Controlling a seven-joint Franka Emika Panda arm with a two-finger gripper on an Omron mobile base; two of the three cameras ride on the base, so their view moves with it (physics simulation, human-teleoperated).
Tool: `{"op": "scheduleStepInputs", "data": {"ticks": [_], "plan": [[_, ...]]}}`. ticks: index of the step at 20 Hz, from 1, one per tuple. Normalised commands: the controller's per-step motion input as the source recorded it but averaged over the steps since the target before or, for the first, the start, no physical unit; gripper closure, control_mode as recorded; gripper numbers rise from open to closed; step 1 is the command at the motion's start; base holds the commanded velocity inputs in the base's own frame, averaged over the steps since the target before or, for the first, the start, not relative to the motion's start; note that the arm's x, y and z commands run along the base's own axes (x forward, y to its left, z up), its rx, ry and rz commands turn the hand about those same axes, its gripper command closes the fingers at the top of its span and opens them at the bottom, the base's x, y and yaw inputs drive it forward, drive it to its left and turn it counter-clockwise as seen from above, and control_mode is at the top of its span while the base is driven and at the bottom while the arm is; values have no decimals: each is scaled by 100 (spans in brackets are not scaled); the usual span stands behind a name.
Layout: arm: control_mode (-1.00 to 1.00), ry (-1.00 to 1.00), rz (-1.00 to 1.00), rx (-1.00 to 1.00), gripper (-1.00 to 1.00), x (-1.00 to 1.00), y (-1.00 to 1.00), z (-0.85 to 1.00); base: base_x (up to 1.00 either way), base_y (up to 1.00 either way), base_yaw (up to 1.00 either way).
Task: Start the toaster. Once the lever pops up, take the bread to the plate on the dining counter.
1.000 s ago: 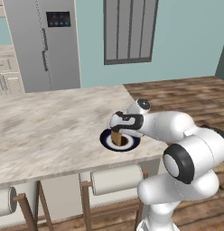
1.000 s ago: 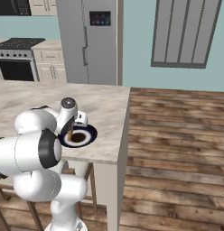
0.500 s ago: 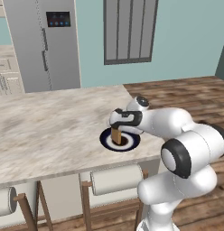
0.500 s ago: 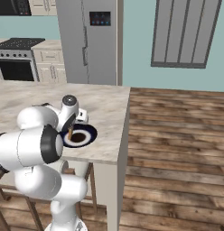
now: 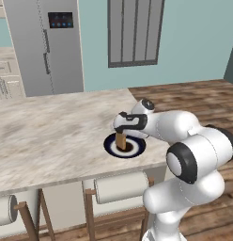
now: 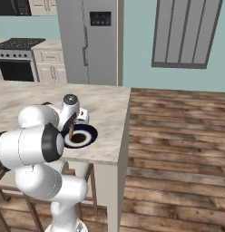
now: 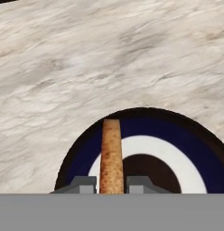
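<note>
A steel fridge (image 5: 45,47) is standing at upper left, a slatted window (image 5: 135,32) beside it; a stove (image 6: 17,59) is sitting at left, stools (image 5: 119,187) tucking under the slab.

Golden-brown bread (image 7: 111,155); navy plate (image 7: 186,140), white ring, possibly brown centre; beige-grey marbled dining counter (image 7: 109,54).

The robot arm is made of big, round, shiny white parts, like fat sausages joined end to end. Where two parts meet there is a dark ring, almost black, like a band around a ball. The biggest dark ring sits on the fat round part closest to the cameras. The arm stands on a thick white post that widens at the bottom. Near the far end there is a small round grey cap on top of a joint. The claw (image 5: 121,135) has a white body with black parts on it. Its two little tips (image 7: 85,184) are flat and grey.
</note>
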Motion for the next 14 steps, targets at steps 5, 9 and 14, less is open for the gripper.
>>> {"op": "scheduleStepInputs", "data": {"ticks": [5, 9, 14], "plan": [[-100, 0, 0, 0, -100, 0, 0, 0, 0, 0, 0], [-100, 0, 0, 0, -100, 0, 0, 0, 0, 0, 0], [-100, 0, 0, 0, -100, 0, -17, 4, 0, 0, 0]]}}
